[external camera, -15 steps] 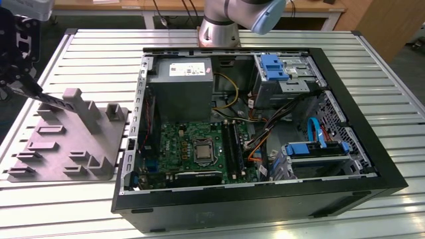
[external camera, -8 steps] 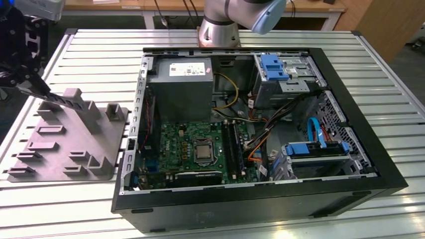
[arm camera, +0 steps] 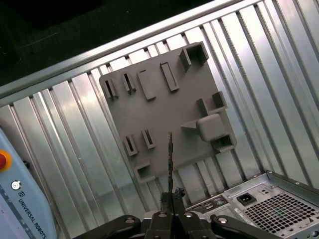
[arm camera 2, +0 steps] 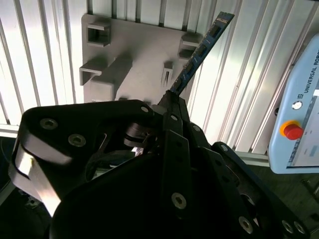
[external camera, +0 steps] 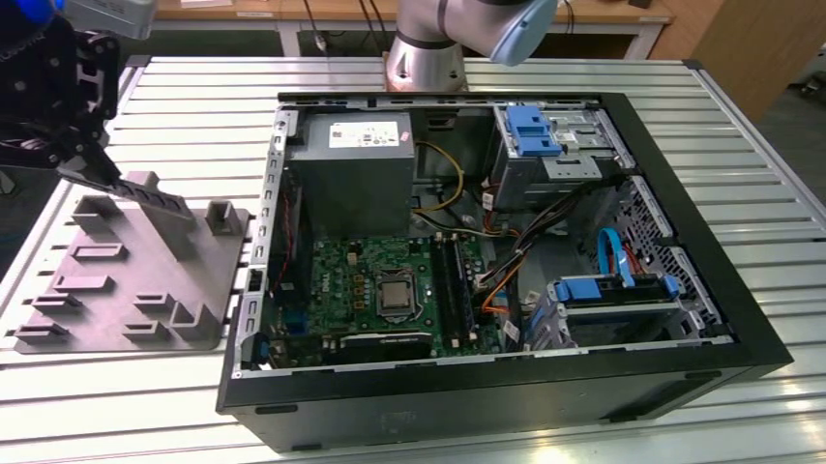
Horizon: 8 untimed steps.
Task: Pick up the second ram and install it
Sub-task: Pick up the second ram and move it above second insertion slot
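I'm looking at a ribbed metal table (external camera: 193,97) that is carrying an open computer case (external camera: 516,391). Toward the exterior view's left it is also carrying a grey slotted fixture plate (external camera: 142,280). A wooden desk (external camera: 258,10) is standing behind, and a teach pendant (arm camera 2: 299,114) is lying at the table's edge. The pincer (arm camera 2: 173,102) is pinching narrow on one end of the second ram (arm camera 2: 202,50). The stick is jutting down over the fixture plate, and I cannot tell whether its far end is touching it. It is sitting well apart from the green motherboard (external camera: 374,280) inside the case.
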Motion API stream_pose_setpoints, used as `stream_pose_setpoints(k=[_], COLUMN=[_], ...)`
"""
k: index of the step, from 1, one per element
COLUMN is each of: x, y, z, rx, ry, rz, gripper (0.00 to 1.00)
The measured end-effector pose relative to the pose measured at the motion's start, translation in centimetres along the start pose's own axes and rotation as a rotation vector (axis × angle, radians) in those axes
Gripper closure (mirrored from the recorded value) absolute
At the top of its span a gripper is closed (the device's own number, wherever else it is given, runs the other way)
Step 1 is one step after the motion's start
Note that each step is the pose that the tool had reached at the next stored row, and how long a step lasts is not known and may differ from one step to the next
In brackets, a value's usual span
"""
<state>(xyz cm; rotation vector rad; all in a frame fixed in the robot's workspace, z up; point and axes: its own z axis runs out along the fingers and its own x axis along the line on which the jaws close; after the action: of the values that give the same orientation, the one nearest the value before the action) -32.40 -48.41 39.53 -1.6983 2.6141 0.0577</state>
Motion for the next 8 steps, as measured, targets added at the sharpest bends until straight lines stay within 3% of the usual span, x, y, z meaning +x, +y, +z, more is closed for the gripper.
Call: stream_pose_setpoints(k=[8], x=[-0.81], y=[-1.82], z=[0.00], rx=[-0.0003], ry=[0.0001], rz=[-0.005], gripper=[0.89])
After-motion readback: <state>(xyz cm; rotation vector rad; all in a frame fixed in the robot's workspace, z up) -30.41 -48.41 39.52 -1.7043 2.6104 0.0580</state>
